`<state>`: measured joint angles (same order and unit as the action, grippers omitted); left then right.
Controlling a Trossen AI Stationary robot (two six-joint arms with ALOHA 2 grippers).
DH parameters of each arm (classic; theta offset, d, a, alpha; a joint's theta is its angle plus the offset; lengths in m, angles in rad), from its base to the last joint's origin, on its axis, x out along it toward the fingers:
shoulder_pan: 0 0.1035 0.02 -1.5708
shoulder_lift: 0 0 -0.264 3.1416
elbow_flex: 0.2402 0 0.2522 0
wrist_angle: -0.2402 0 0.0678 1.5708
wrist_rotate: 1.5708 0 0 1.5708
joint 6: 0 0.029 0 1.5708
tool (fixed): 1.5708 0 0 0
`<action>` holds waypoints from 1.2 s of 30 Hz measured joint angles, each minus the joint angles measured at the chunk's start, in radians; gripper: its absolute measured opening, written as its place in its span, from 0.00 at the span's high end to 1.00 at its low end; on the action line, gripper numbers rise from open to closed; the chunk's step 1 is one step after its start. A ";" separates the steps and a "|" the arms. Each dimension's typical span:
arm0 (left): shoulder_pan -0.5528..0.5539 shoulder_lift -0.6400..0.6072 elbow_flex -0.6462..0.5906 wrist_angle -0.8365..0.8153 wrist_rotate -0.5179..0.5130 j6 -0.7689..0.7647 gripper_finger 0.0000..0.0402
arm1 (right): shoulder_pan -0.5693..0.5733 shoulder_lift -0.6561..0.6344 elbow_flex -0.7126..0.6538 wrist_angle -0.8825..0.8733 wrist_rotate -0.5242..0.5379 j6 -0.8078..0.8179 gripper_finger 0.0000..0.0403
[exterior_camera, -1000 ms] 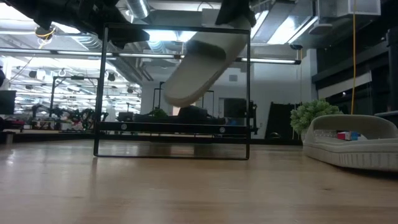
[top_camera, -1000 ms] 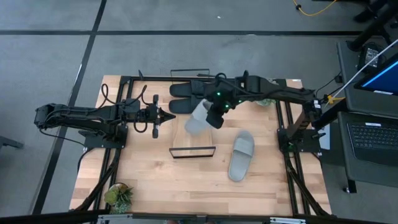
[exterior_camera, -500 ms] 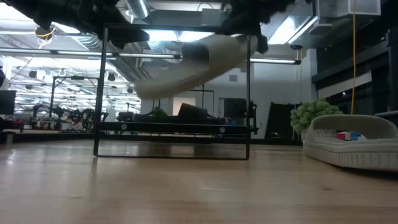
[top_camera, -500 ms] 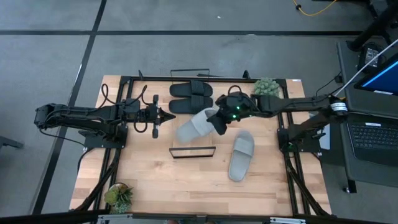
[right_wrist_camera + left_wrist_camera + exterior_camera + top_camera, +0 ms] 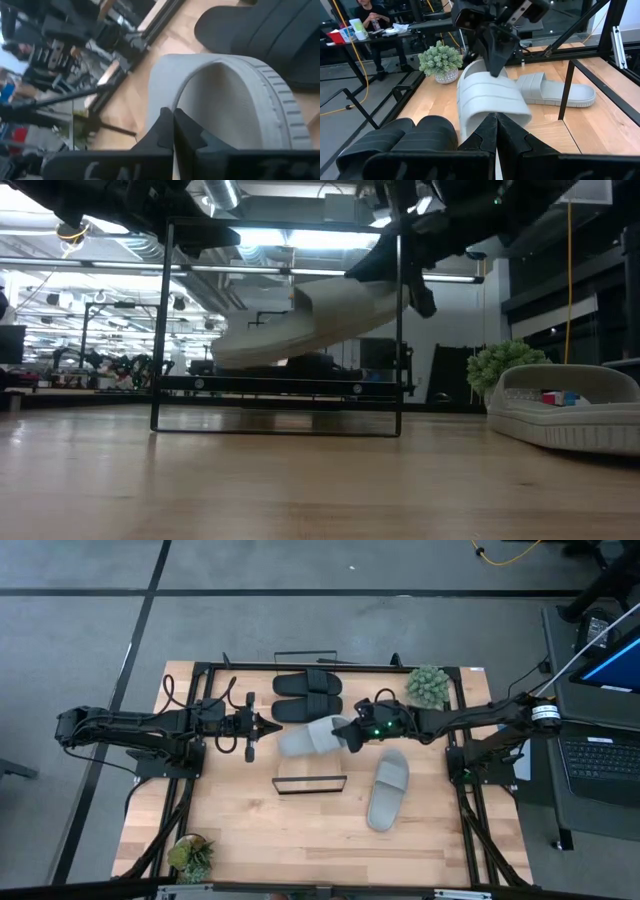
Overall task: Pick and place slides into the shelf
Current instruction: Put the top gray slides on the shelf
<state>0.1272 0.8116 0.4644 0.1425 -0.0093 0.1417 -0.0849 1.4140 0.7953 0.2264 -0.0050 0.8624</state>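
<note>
The left hand hovers closed and empty beside the shelf. Two black slides sit together on it; the right hand grips a grey slide above it, another grey slide on the surface

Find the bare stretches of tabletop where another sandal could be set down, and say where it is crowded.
Free: the wide near strip between the small plant and the grey slide on the table. Crowded: the middle, where the right gripper holds a grey slide over the shelf, beside the black slides and the left gripper.
</note>
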 joint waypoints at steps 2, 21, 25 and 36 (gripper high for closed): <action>0.000 0.000 0.000 0.000 0.000 0.000 1.00 | 0.000 0.000 -0.026 0.049 0.019 0.025 1.00; 0.000 0.000 0.000 0.001 0.000 0.001 1.00 | -0.047 0.164 -0.050 0.244 -0.018 0.156 1.00; 0.000 0.000 0.000 0.001 0.000 0.001 1.00 | -0.071 0.193 -0.050 0.252 -0.019 0.185 1.00; 0.000 0.000 0.000 0.001 0.000 0.001 1.00 | -0.088 0.230 -0.050 0.252 0.028 0.251 1.00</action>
<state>0.1273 0.8114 0.4644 0.1432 -0.0093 0.1429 -0.1728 1.6436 0.7458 0.4780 0.0228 1.1135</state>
